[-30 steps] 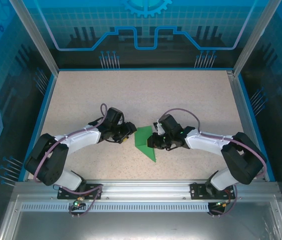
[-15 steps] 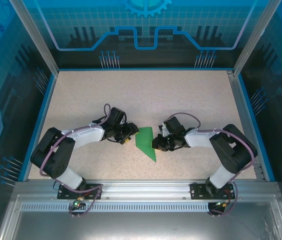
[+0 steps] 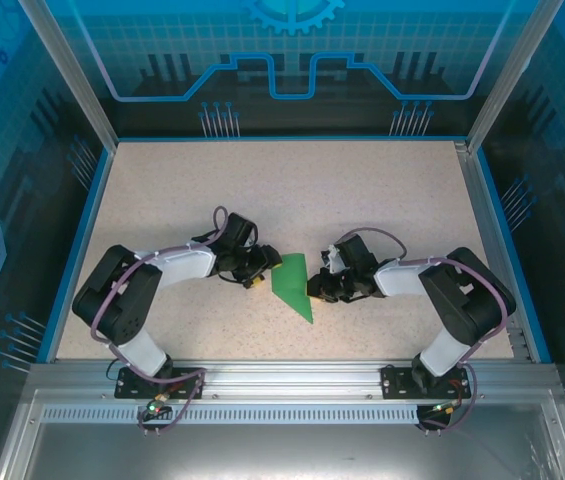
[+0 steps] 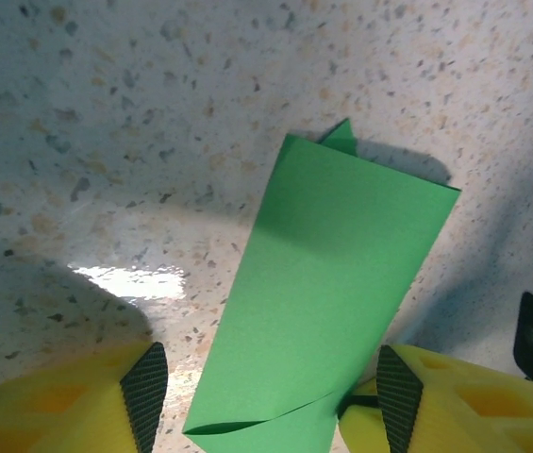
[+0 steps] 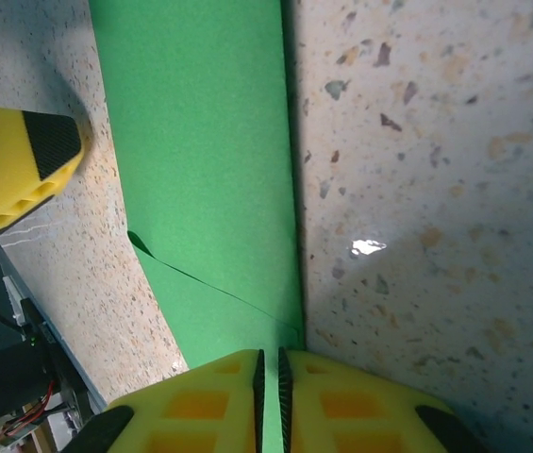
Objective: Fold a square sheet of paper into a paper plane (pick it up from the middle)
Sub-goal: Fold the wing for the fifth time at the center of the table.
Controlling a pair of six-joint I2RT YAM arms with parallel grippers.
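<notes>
Your tabletop (image 3: 382, 190) is speckled beige with a blue rim, boxed in by blue translucent walls (image 3: 292, 60). The paper plane (image 3: 292, 283) lies mid-table. To its left, your left gripper (image 4: 271, 392) stands spread astride its end. To its right, your right gripper (image 5: 268, 373) sits nearly shut over its edge.

My gripper (image 4: 271, 392) is spread wide, straddling the near end of the folded green paper plane (image 4: 327, 302), which lies flat on the speckled worktop (image 4: 106, 142).
</notes>
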